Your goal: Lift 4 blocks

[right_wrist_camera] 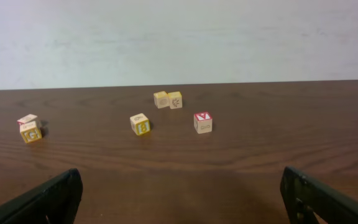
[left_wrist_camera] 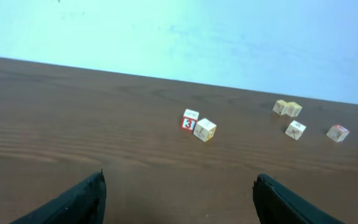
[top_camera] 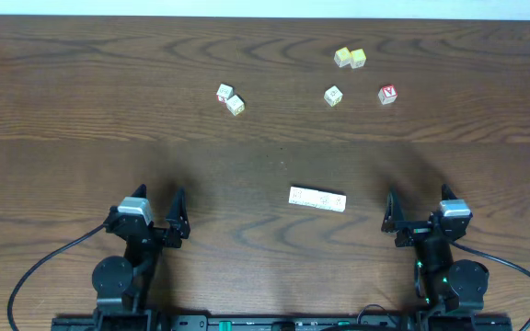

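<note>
The blocks [top_camera: 317,199] lie in a short, tight row of several whitish cubes with faint prints, on the near middle of the wooden table. They show only in the overhead view. My left gripper [top_camera: 161,196] stands open to the left of the row, well apart from it. My right gripper [top_camera: 418,196] stands open to its right, somewhat closer. In the wrist views, the left gripper [left_wrist_camera: 179,177] and the right gripper [right_wrist_camera: 180,172] have wide jaws with only bare table between them.
Loose cubes lie farther back. A pair, one with a red face [top_camera: 224,92] and a pale one [top_camera: 236,105], sits left of centre. A single pale cube [top_camera: 333,96], a red-letter cube [top_camera: 388,94] and two yellow cubes [top_camera: 350,58] lie at the right.
</note>
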Available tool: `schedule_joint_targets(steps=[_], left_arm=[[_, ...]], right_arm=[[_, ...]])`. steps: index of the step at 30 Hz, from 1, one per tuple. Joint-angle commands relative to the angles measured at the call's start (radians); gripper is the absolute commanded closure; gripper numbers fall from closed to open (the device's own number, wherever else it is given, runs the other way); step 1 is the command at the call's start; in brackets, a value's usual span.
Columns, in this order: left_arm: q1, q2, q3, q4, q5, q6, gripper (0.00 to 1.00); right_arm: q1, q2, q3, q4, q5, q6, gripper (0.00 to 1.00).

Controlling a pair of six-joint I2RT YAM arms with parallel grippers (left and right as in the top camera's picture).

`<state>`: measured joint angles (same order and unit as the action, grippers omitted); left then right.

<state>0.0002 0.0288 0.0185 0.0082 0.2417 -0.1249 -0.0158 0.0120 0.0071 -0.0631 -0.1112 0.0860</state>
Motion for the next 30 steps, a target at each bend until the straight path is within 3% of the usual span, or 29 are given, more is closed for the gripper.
schedule_joint_targets(steps=[1,10,30], left_arm=[[0.006,-0.021,-0.015,0.008,0.012,0.032,0.24],[0.006,-0.027,-0.015,-0.067,-0.048,0.039,0.24],[0.005,-0.027,-0.014,-0.063,-0.048,0.106,0.24]], right_arm=[[-0.004,-0.005,-0.001,-0.004,0.006,-0.013,0.01],[-0.004,-0.005,-0.001,-0.004,0.006,-0.013,0.01],[-0.004,-0.005,-0.001,-0.004,0.006,-0.013,0.01]])
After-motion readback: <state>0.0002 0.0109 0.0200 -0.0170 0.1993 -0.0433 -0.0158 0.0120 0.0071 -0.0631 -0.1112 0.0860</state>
